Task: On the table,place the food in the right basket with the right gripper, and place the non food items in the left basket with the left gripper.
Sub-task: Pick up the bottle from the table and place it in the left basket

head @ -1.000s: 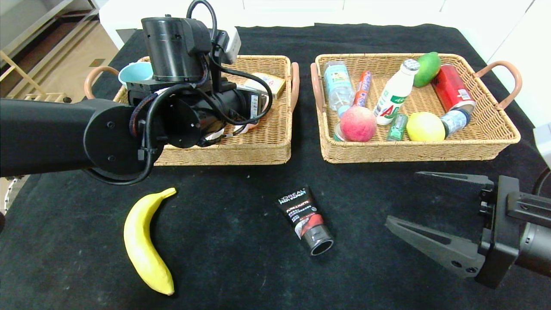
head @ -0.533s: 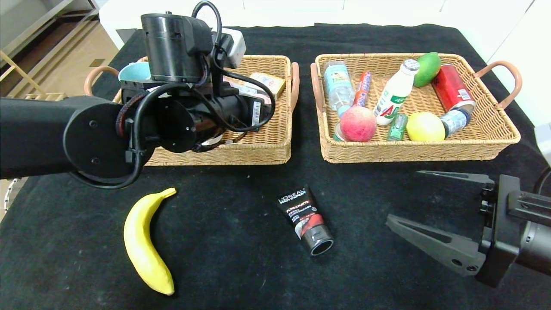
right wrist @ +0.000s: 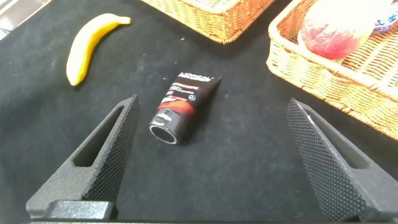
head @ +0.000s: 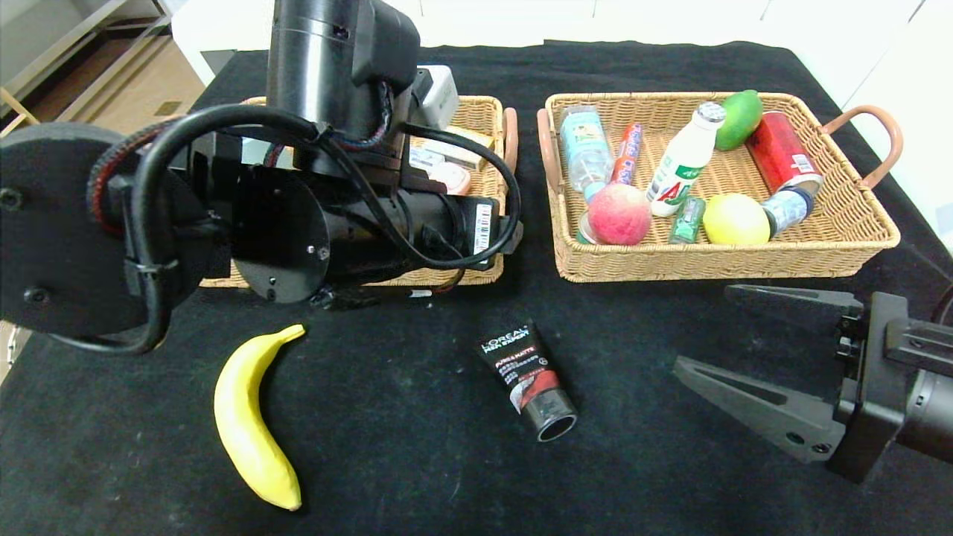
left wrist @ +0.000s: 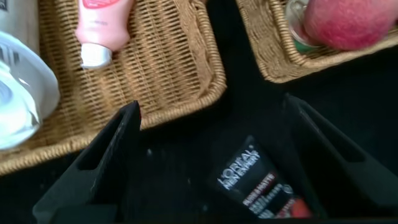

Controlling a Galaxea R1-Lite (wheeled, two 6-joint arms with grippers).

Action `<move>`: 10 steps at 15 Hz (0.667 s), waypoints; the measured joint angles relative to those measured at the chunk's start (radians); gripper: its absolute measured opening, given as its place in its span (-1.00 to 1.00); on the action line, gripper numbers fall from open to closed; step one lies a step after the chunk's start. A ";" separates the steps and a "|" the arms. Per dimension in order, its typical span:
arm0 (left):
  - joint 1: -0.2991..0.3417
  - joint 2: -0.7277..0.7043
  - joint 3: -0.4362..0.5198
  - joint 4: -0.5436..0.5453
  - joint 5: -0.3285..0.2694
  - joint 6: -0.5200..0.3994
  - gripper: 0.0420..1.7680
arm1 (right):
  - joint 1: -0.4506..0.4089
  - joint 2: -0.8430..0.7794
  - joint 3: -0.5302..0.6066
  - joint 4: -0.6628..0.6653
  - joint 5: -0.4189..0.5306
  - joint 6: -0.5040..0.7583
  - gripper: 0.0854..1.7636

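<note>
Sorting things on a table (head: pixel 670 67) covered with black, linty cloth.

The left gripper (left wrist: pixel 211 155) is hanging with wide, empty fingers at the front edge of the left basket (head: pixel 476 119), the L'Oreal tube (head: pixel 527 378) lying below it at the frame's lower centre. The banana (head: pixel 253 417) is lying at lower left; the right gripper (head: pixel 733 327) is waiting wide open at lower right. Wooden floor is showing at upper left.

left basket (head: pixel 476 257): mostly hidden behind left arm in head view
left end effector (left wrist: pixel 211 165): hidden in head view
pink bottle (left wrist: pixel 99 25): cut off by left wrist view's edge
white container (left wrist: pixel 18 93): cut off, blurred
L'Oreal tube (left wrist: pixel 255 190): lower part cut off
</note>
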 joint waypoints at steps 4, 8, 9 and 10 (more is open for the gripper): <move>-0.074 -0.014 -0.013 0.138 0.064 -0.177 0.89 | -0.004 0.000 -0.004 0.001 0.000 0.000 0.94; -0.100 -0.003 -0.064 0.335 0.051 -0.399 0.91 | -0.007 0.000 -0.004 0.000 0.000 0.000 0.94; -0.103 0.003 -0.075 0.372 0.048 -0.450 0.91 | -0.010 0.000 -0.005 -0.001 0.000 0.000 0.94; -0.105 0.011 -0.085 0.403 0.032 -0.495 0.92 | -0.013 0.000 -0.006 -0.002 0.000 0.000 0.94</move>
